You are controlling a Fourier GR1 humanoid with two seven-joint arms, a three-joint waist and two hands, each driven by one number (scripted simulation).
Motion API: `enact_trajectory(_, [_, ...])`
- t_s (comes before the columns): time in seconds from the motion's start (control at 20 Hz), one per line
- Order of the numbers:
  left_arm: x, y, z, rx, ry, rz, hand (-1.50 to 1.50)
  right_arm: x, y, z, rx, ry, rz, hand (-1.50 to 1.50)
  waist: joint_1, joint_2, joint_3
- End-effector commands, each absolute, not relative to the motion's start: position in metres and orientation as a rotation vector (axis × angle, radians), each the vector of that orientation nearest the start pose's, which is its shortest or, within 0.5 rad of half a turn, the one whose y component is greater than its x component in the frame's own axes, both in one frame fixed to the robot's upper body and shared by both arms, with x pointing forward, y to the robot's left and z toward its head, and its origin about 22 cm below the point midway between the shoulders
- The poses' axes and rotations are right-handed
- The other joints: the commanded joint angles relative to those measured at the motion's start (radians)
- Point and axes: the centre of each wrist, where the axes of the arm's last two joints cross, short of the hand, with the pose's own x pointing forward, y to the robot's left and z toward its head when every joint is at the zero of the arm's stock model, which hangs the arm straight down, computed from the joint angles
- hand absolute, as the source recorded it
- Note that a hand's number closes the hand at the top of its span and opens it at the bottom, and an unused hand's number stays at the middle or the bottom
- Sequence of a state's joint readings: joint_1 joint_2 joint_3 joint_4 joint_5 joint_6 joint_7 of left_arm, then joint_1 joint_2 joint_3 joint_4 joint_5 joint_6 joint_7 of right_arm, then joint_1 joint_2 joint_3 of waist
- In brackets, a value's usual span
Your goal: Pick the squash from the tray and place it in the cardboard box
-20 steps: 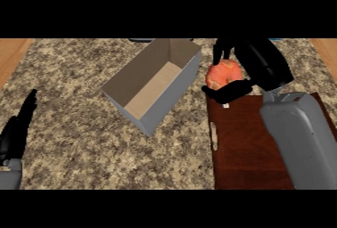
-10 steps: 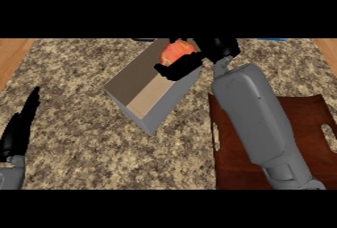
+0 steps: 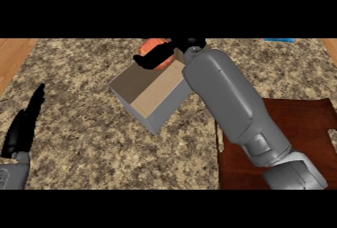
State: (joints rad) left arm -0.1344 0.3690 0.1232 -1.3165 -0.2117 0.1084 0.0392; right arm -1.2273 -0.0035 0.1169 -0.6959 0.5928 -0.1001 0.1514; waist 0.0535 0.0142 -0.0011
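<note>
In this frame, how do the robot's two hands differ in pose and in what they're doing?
The right hand is curled round the orange squash, while the left hand holds nothing, its fingers straight. The right hand reaches far across the counter, above the far end of the cardboard box; the left hand rests near the view's left edge, fingers up. Both are black hands on grey forearms.

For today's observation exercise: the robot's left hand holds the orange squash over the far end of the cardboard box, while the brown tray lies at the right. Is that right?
Not quite. The head view shows the right hand, not the left, curled round the squash over the far end of the cardboard box. The left hand rests open at the left edge. The tray is at the right.
</note>
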Motion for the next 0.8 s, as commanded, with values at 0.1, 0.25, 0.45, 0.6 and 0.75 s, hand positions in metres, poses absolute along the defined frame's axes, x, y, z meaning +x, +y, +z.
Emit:
enact_trajectory(0.1, [0.288, 0.331, 0.024, 0.609, -1.419, -0.264, 0.00, 0.440, -0.031, 0.160, -0.636, -1.692, 0.889, 1.50, 0.025, 0.007, 0.000])
enact_trajectory(0.25, [0.286, 0.326, 0.018, 0.606, -1.405, -0.280, 0.00, 0.444, -0.034, 0.157, -0.563, -1.589, 0.826, -1.50, 0.034, 0.008, 0.000])
enact_trajectory(0.45, [0.297, 0.334, 0.036, 0.599, -1.443, -0.296, 0.00, 0.448, -0.046, 0.136, -0.513, -1.529, 0.791, -1.50, 0.062, 0.022, 0.000])
enact_trajectory(0.6, [0.297, 0.325, 0.026, 0.569, -1.438, -0.289, 0.00, 0.447, -0.040, 0.142, -0.473, -1.595, 0.769, -1.50, 0.061, 0.015, 0.000])
enact_trajectory(0.75, [0.297, 0.333, 0.031, 0.579, -1.444, -0.295, 0.00, 0.447, -0.047, 0.130, -0.462, -1.675, 0.732, -1.50, 0.066, 0.021, 0.000])
